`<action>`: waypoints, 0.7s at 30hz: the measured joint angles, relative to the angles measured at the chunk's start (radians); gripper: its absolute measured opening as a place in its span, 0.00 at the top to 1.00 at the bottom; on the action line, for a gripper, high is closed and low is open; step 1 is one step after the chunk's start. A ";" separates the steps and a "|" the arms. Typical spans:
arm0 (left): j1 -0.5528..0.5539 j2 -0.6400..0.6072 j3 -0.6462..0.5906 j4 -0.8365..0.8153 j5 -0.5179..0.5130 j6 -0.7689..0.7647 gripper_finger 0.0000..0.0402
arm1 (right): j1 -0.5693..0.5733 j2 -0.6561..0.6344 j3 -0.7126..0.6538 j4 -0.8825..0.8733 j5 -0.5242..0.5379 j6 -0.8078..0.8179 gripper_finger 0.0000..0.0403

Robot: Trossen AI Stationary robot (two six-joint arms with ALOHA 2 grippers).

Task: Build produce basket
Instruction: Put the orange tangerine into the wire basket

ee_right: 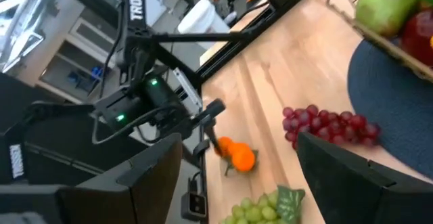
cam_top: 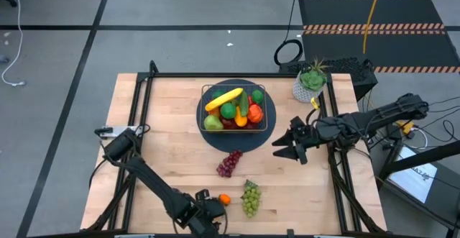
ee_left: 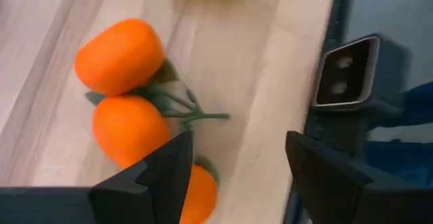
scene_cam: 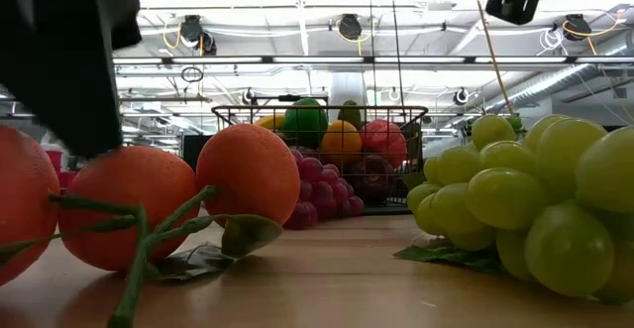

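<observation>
We are looking down on the basket (cam_top: 261,94), which is sitting on a round dark mat (cam_top: 248,142) at the far middle of the wooden table (cam_top: 165,123), already holding a banana (cam_top: 223,98), a green pear (cam_top: 213,123) and other red, green and orange pieces. Purple grapes (cam_top: 229,163) are lying just off the mat's near edge, and green grapes (cam_top: 250,197) are lying nearer the front edge. Beside those, a cluster of oranges (cam_top: 225,199) on a leafy stem is resting on the wood. Our left gripper (ee_left: 233,176) is hanging right over the oranges with its fingers spread apart, gripping nothing; one finger (ee_left: 162,176) is standing beside the fruit. Our right gripper (cam_top: 286,149) is waiting just right of the mat, its fingers parted and empty. A potted plant (cam_top: 311,80) is standing at the far right corner.
</observation>
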 joint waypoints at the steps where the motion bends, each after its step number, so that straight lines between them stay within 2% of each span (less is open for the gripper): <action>1: 0.004 0.006 0.000 0.000 0.000 -0.007 0.41 | 0.008 0.000 0.000 0.000 -0.001 -0.001 0.30; 7: 0.022 0.009 0.000 -0.061 0.000 -0.018 0.42 | 0.040 0.000 0.000 -0.008 -0.030 -0.010 0.30; 12: 0.035 0.009 0.000 -0.091 0.048 0.028 0.52 | 0.051 0.000 0.000 -0.007 -0.029 -0.017 0.30; 21: 0.062 0.009 0.000 -0.128 0.049 0.101 0.69 | 0.052 0.000 -0.001 -0.022 -0.050 -0.017 0.30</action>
